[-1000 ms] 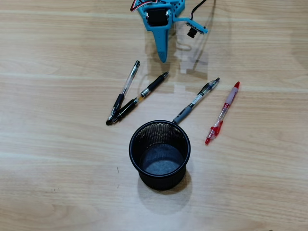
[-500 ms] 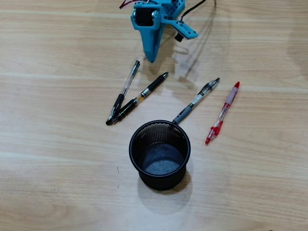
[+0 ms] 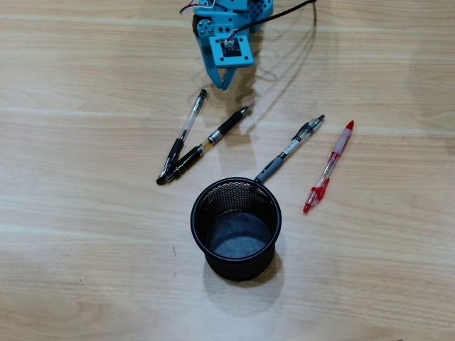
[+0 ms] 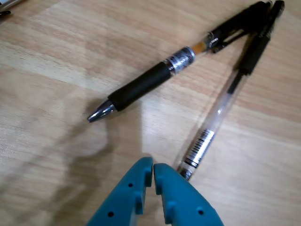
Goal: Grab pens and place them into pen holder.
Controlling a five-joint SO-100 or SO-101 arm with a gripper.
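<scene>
My blue gripper [image 3: 222,87] [image 4: 153,165] is shut with nothing between its fingers, at the top of the overhead view. Just below it lie two pens in a V: a clear-barrelled pen [image 3: 183,135] [image 4: 218,113] and a black pen [image 3: 210,141] [image 4: 155,80], their far ends meeting. In the wrist view the clear pen's tip is partly hidden behind my right finger. A grey-grip pen [image 3: 289,148] lies with its end against the black mesh pen holder [image 3: 197,227]. A red pen [image 3: 329,167] lies to the right.
Wooden table [image 3: 85,213] all round. The arm's black cable [image 3: 284,11] runs off at the top edge.
The gripper has swung left and turned, its tip now pointing down between the tips of the two left pens. The pens and holder have not moved.
</scene>
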